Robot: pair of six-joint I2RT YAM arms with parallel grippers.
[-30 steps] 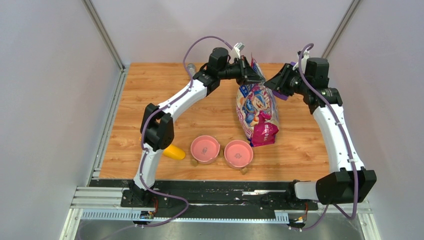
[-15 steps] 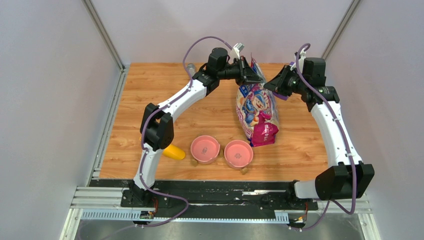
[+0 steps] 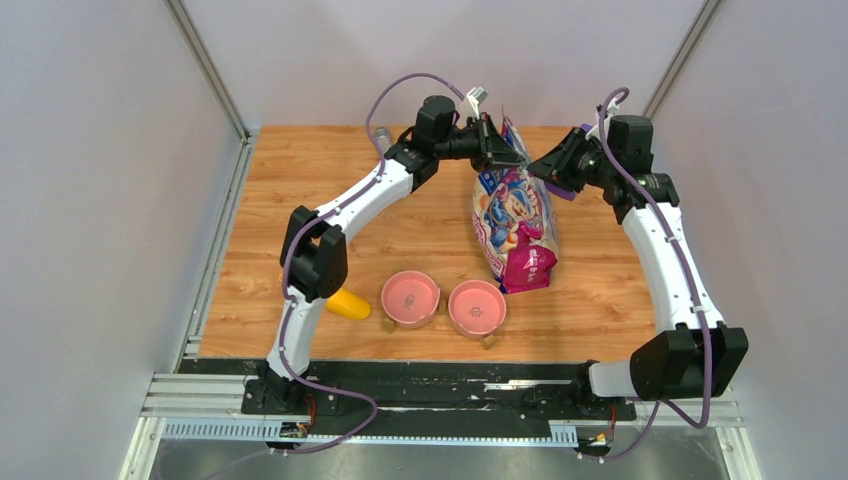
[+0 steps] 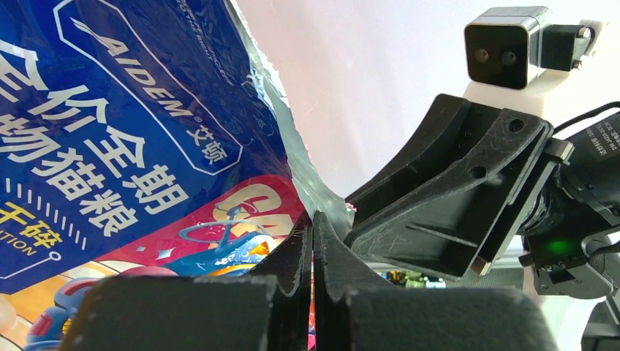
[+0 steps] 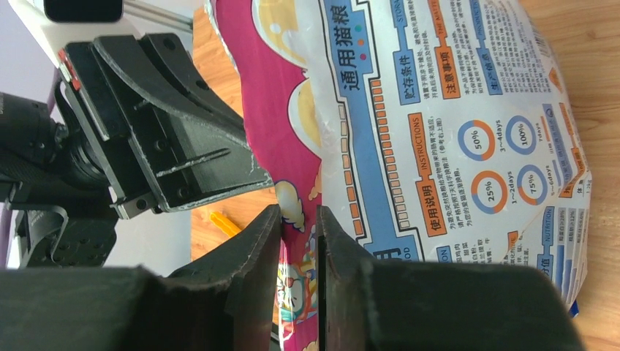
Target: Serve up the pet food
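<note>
Cat-food bag (image 3: 514, 215) sits right of centre on the desk (image 3: 300, 190); left claw (image 4: 313, 227) is clamped on its top edge, right claw (image 5: 297, 216) straddles its pink edge, grip unclear.

The far middle of the worktop (image 3: 262, 215) is crowded: the cat-food bag (image 3: 515, 222) reaches from there toward the centre, and the left gripper (image 3: 512, 151) and right gripper (image 3: 541, 167) meet at its top. Along the front edge sit two pink bowls (image 3: 410, 297) (image 3: 477, 306) and a yellow scoop (image 3: 349, 304) tucked under the left arm's elbow. Bare wood lies along the left edge and front right corner — open passage.
</note>
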